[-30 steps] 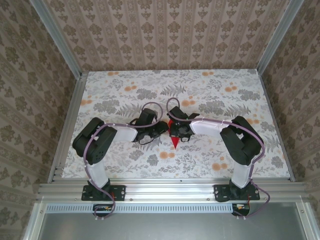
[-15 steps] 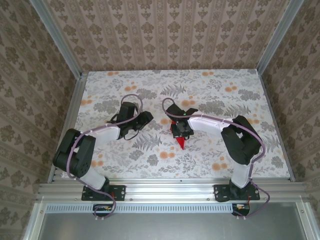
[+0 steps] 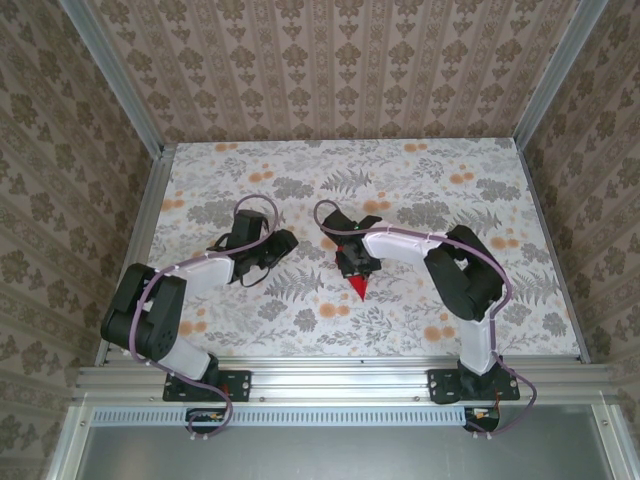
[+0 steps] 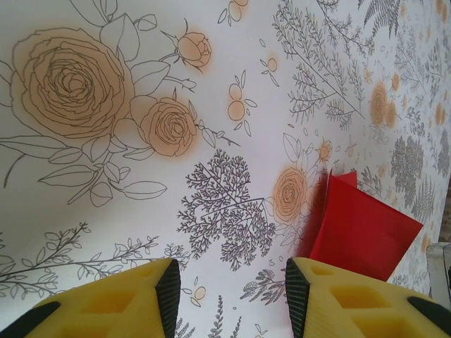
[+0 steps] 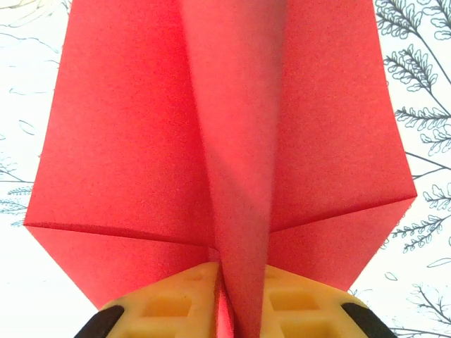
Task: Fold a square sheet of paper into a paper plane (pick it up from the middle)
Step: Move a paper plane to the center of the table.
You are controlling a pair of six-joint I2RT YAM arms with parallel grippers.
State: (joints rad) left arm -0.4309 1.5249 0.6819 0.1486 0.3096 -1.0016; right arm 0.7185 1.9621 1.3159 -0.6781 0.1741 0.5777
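**Right gripper (image 5: pixel 243 276) loosely around the paper plane's fold**

We see its jaws slightly open around the centre fold, with the creased wings spread over the middle of the table (image 3: pixel 450 330). Left gripper (image 4: pixel 229 282) stands apart and empty nearby. Folding looks finished to us. We judge only the release remains.

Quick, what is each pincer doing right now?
Left pincer: open, holding nothing.
Right pincer: slightly open around the red plane's fold.
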